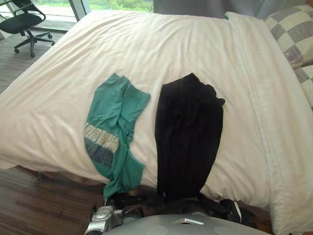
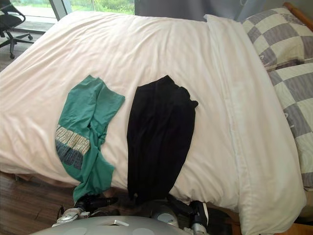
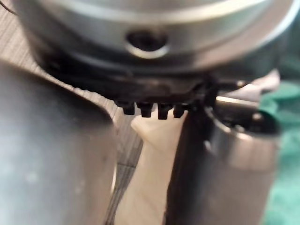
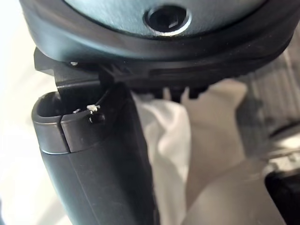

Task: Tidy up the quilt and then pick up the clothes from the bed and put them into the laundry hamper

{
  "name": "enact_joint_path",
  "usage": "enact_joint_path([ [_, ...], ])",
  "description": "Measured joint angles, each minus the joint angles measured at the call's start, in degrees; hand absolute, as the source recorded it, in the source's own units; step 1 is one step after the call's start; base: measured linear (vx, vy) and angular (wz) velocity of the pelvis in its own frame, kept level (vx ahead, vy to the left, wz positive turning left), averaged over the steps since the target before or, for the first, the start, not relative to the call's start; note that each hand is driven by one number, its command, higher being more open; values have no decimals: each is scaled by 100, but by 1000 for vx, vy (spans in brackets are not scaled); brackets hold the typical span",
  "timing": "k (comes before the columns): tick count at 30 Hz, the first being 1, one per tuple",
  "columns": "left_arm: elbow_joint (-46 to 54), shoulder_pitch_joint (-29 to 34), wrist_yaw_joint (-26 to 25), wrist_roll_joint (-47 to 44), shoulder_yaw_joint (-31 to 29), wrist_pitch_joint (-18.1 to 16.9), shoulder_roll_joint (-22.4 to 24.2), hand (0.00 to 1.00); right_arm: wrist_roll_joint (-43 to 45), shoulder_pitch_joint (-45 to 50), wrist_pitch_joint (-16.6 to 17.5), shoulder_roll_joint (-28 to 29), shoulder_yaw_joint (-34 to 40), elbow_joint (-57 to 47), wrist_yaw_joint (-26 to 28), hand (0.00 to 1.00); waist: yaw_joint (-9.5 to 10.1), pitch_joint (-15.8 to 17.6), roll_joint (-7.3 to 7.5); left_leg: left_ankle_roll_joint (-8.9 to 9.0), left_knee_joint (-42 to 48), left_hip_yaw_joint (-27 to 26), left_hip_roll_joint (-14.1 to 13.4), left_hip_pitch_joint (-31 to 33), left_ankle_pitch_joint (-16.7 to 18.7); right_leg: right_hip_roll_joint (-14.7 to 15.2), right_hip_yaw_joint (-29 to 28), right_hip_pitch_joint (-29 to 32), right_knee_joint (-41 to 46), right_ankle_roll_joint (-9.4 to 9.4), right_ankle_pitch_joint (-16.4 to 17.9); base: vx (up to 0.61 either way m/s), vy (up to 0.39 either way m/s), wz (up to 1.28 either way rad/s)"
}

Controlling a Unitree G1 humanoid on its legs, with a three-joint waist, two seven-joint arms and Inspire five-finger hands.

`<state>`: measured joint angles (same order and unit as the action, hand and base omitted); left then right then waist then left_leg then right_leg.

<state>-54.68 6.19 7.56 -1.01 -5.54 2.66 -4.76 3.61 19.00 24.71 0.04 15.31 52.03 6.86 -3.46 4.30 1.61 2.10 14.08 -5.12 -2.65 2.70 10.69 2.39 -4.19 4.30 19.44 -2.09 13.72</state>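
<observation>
1. The white quilt (image 1: 161, 44) lies spread over the bed and is largely smooth. A long fold runs from near to far along its right side.
2. A green T-shirt (image 1: 115, 122) with a printed patch lies crumpled on the quilt at the near left. Its near end hangs over the bed's near edge.
3. A black garment (image 1: 188, 132) lies lengthwise on the quilt just right of the T-shirt, apart from it. It also reaches the near edge.
4. Checked pillows (image 2: 288, 58) sit at the right of the bed, beyond the fold.
5. The left hand (image 2: 92, 202) is low at the near edge, just below the T-shirt's hanging end. I cannot tell whether its fingers are spread or curled. Its wrist view shows green cloth close by.
6. The right hand (image 2: 188, 209) is low at the near edge, below the black garment's near end. I cannot tell how its fingers stand. Its wrist view shows white quilt cloth just past it.
7. A black office chair (image 1: 24, 24) stands on the wood floor (image 1: 44, 205) at the far left.
</observation>
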Motion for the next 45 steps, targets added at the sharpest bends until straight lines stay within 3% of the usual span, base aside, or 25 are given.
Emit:
enact_joint_path([
  [2,-10,-14,-9,117,21,-4,51,100,-266,8,-2,-38,-118,0,-23,100,6,-54,6,95,-330,-75,-39,-172,-115,-34,-58,-100,-326,39,-45,39,-79,-35],
  [6,-106,-83,-84,219,85,13,93,100,-774,-94,-25,-273,-312,170,-177,100,16,-137,-6,102,-928,-94,-28,-341,-469,-95,-64,-178,-794,50,-416,-29,-1,-8],
  [9,-147,-137,-371,214,118,117,91,100,-661,-357,-201,-389,-447,298,-242,100,39,-113,-30,88,-731,-264,-51,-277,-398,-75,-104,-293,-1098,12,-644,-62,60,-16],
  [12,-37,-131,-691,60,-10,91,208,100,-462,-433,-435,-490,-603,101,-457,100,63,31,-305,212,509,-666,-397,167,349,-125,141,-235,-702,173,-399,-108,87,-34],
  [13,-30,-120,-777,32,-14,68,215,100,-430,-401,-497,-532,-688,-73,-543,100,85,87,-366,265,907,-1084,-629,222,645,-29,348,-98,-308,111,-257,-117,125,-40],
  [15,-25,-118,-818,72,1,-44,209,100,-346,-342,-565,-579,-710,-284,-676,100,-23,147,-406,316,1269,-1540,-871,308,762,135,368,124,137,3,-22,-115,160,-3],
  [16,41,-109,-814,82,18,-170,216,100,-276,-326,-600,-595,-662,-489,-794,100,-46,149,-286,313,1311,-1843,-774,354,692,408,280,491,609,-60,184,-125,203,15],
  [17,106,-112,-787,110,31,-262,258,100,-276,-376,-633,-612,-598,-630,-865,100,-110,173,-314,209,1639,-1860,-720,573,589,601,230,669,733,-82,234,-104,205,11],
  [18,162,-101,-747,103,35,-333,267,100,-280,-468,-669,-650,-558,-667,-900,100,-161,183,-323,27,1884,-1781,-718,735,599,707,180,770,788,-95,237,-6,231,-7],
  [19,228,-74,-636,40,26,-489,238,100,-294,-682,-753,-687,-464,-667,-965,100,-165,217,-268,-9,1978,-1530,-726,858,594,922,-79,952,857,-159,213,9,232,-46],
  [21,335,66,-526,-267,44,-757,233,100,-336,-921,-771,-783,-347,-667,-986,100,-143,255,-205,123,1583,-784,-899,703,480,1160,-592,1211,913,-291,157,1,303,-78],
  [23,348,144,-292,-514,277,-980,211,100,-430,-1133,-764,-1005,-334,-665,-981,100,-195,256,-204,169,1142,-60,-1162,383,168,1408,-1114,1451,943,-597,182,-28,475,-78],
  [24,345,119,-133,-589,445,-1023,279,100,-545,-1222,-751,-1112,-280,-659,-955,100,-256,237,-235,290,988,132,-1279,287,58,1567,-1253,1516,827,-851,120,-57,430,-42],
  [25,331,114,-59,-598,510,-1021,350,100,-546,-1233,-745,-1140,-220,-649,-940,100,-290,206,-286,412,908,179,-1323,268,31,1665,-1290,1503,673,-985,48,-95,641,-22],
  [26,294,103,84,-593,550,-1029,550,100,-544,-1169,-709,-1146,-63,-563,-885,100,-356,120,-445,605,744,158,-1382,253,-10,1861,-1230,1302,93,-1193,-281,-95,781,-13],
  [27,258,83,142,-586,546,-1038,678,100,-545,-1137,-670,-1117,18,-452,-823,100,-364,73,-610,1094,633,54,-1435,145,319,1902,-1180,1118,-355,-1280,-753,-130,990,-57],
  [28,127,-59,170,-589,476,-1001,613,100,-546,-1255,-658,-751,67,-121,-713,100,-180,129,-356,1250,779,-279,-1281,-2,571,2089,-1203,1084,-706,-1097,-1508,-172,898,-97],
  [29,48,-154,35,-588,452,-714,446,100,-683,-1278,-637,-409,-76,64,-471,100,-89,130,-439,1235,753,-615,-1415,-60,582,1904,-767,1092,-880,-694,-2086,-165,741,-119],
  [31,41,-183,-32,-613,455,-627,172,100,-975,-1345,-568,-192,-348,132,-79,100,-107,99,-342,1070,445,-883,-1402,-176,429,1530,11,1172,-419,-643,-1989,-86,422,-73],
  [33,15,-264,-68,-812,462,-385,-30,100,-1277,-1438,-137,-272,-854,124,128,100,-69,102,-347,781,-77,-1057,-1241,-208,45,915,742,1178,381,-554,-1096,-47,379,-38],
  [35,-7,-346,-70,-998,543,-225,-39,100,-1273,-1470,-38,-243,-965,127,120,100,-20,98,-333,629,-258,-1004,-998,-107,-98,703,808,1152,712,-446,-499,-27,227,3],
  [37,-107,-471,-124,-1002,787,-97,-31,100,-1101,-1540,-140,-238,-1166,276,113,100,21,132,-281,519,-239,-775,-615,127,-166,709,609,1065,655,-399,-16,-75,147,48],
  [42,-162,-423,-488,-955,706,-126,2,100,-271,-1641,-590,-204,-1326,528,-108,100,173,164,-207,467,-431,-290,-540,109,-358,742,791,719,309,-565,-31,-61,-19,47],
  [45,-226,-354,-668,-1020,446,-161,74,100,267,-1643,-957,-184,-1246,556,-322,100,178,128,-127,471,-683,-401,-514,-133,-457,739,718,584,166,-613,-125,-17,12,-10],
])
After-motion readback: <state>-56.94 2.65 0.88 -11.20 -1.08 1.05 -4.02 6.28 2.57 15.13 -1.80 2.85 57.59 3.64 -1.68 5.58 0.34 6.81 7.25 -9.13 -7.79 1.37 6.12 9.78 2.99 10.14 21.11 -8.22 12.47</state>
